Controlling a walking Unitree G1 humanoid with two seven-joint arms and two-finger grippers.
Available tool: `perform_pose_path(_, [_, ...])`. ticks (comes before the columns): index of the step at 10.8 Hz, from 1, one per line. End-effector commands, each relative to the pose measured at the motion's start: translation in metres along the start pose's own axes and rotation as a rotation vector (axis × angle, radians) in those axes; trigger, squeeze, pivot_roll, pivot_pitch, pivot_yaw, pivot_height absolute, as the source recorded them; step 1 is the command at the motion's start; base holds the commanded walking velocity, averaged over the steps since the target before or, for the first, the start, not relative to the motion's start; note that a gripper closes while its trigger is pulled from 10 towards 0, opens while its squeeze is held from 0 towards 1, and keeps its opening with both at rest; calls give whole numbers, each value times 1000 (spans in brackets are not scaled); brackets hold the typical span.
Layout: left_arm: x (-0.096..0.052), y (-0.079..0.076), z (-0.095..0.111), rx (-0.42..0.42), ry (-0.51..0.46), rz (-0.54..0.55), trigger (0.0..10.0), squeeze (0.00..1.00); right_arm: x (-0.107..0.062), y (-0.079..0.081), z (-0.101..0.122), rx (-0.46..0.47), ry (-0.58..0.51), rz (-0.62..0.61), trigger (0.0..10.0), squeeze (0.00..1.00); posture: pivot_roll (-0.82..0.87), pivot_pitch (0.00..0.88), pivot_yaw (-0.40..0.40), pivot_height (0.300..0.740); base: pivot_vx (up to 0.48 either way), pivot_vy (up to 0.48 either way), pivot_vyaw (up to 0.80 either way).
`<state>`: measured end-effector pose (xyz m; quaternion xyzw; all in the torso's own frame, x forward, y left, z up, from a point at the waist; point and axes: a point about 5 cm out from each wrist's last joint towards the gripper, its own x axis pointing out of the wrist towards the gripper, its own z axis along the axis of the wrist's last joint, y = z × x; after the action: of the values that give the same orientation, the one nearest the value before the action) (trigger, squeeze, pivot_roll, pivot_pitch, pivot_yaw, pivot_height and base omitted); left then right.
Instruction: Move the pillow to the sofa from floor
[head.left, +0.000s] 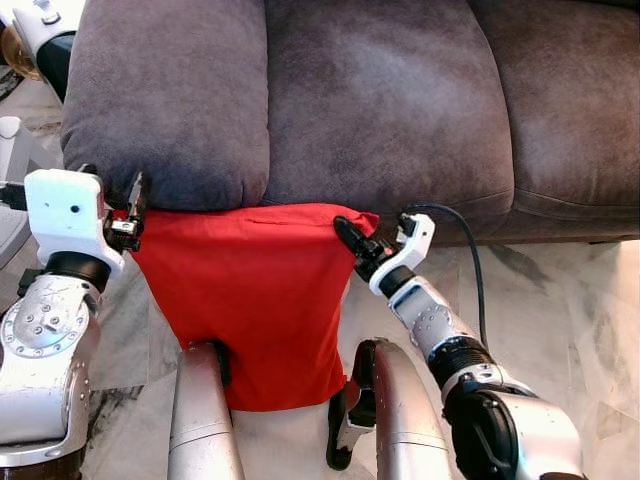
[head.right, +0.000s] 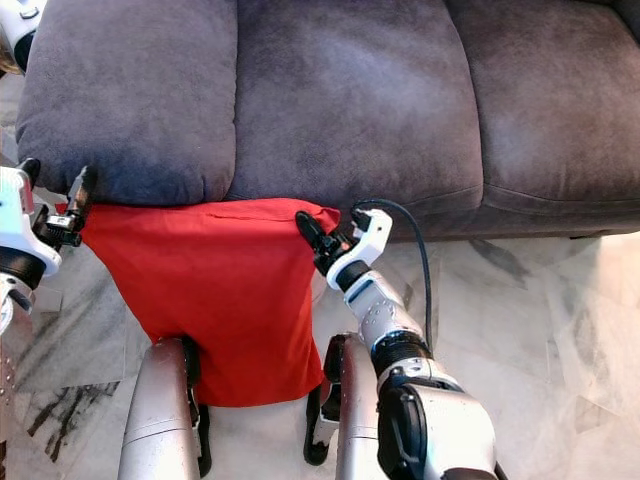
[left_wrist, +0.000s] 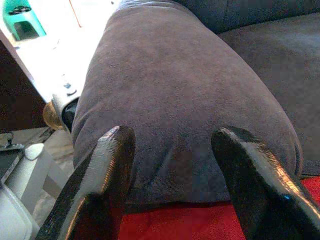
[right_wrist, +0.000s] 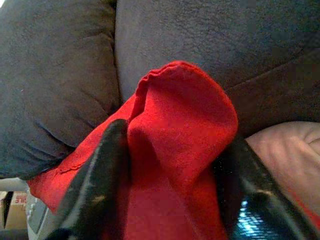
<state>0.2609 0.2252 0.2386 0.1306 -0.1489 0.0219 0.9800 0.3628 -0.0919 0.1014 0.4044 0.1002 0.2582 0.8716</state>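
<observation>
Left gripper (head.left: 137, 203): two long black fingers (left_wrist: 100, 185), glossy, rounded tips, set on a white boxy wrist housing (head.left: 62, 215) w/ a small dark hole in its face. Below it sat a black ring, then a silver round joint (head.left: 45, 330) w/ several small screws. Forearm silver, smooth.

Right gripper (head.left: 348, 238): black fingers (right_wrist: 95, 185), same glossy finish, on a smaller white block (head.left: 415, 238). A black cable (head.left: 470, 255) looped from that block back along the arm. Right arm (head.left: 440, 340) was silver w/ screws, black ribbed collar, then a big black-and-silver segment.

Two silver legs (head.left: 200, 420) w/ black trim showed at frame bottom.
</observation>
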Motion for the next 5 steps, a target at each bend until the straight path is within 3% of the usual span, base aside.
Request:
perform_pose_path(1, [-3,-1,-4,2,31,18,10000,0,-6,-5,-9,14,18,-10,0,0,243,406,-143,592,0,0,0])
perform_pose_path(4, [-3,9,-18,21,122,99,10000,0,-7,-6,-10,12,25,-3,0,0,242,409,-150,592,0,0,0])
perform_pose_path(5, [-8,12,-42,-47,276,120,10000,1000,-8,-7,-9,6,28,-11,0,0,242,409,-153,592,0,0,0])
